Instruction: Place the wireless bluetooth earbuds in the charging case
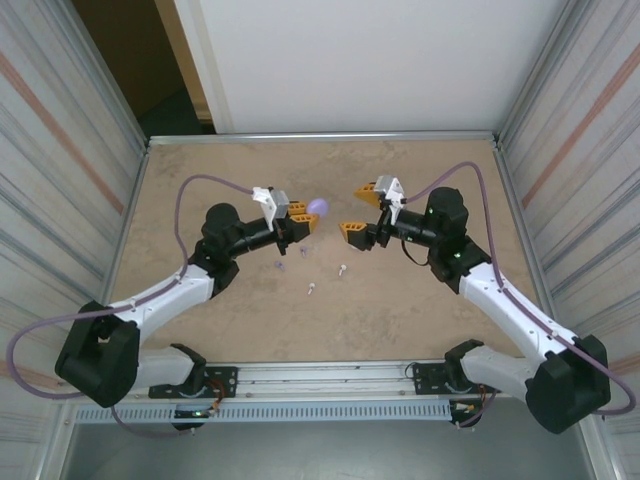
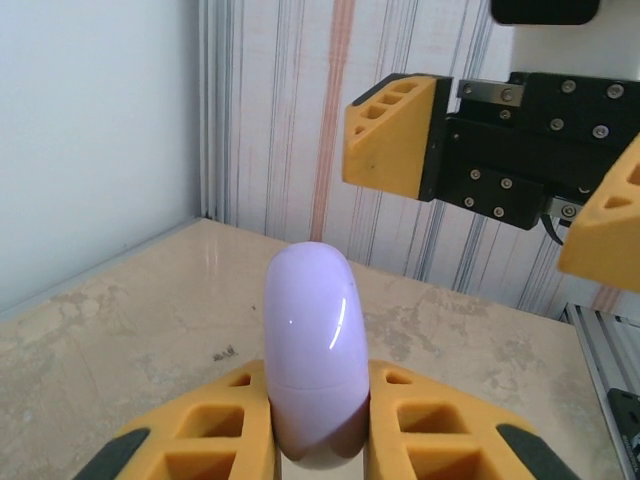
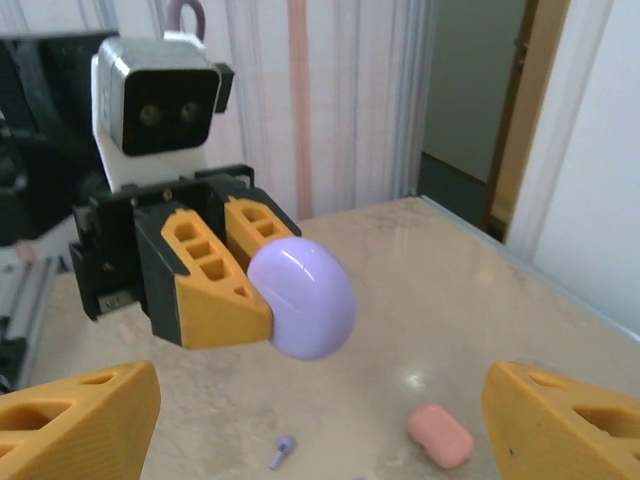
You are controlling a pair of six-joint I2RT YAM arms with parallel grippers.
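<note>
Case in the air: the lavender charging case (image 2: 310, 330) is clamped by its near end in the left gripper (image 1: 299, 215), above the table (image 1: 420, 170). Its long axis runs out past the fingertips toward the right gripper (image 1: 358, 210), and no open lid shows. In the top view the right gripper sits just right of centre, level with the case. Its jaws are spread wide with nothing between them, and a clear gap separates it from the case's rounded free end. The right arm is therefore the nearer free one. The earbuds lie lower in the frame on the tabletop: a purple earbud (image 3: 283, 451), the white earbuds (image 1: 343, 268), and near them a coral case (image 3: 440, 436).
</note>
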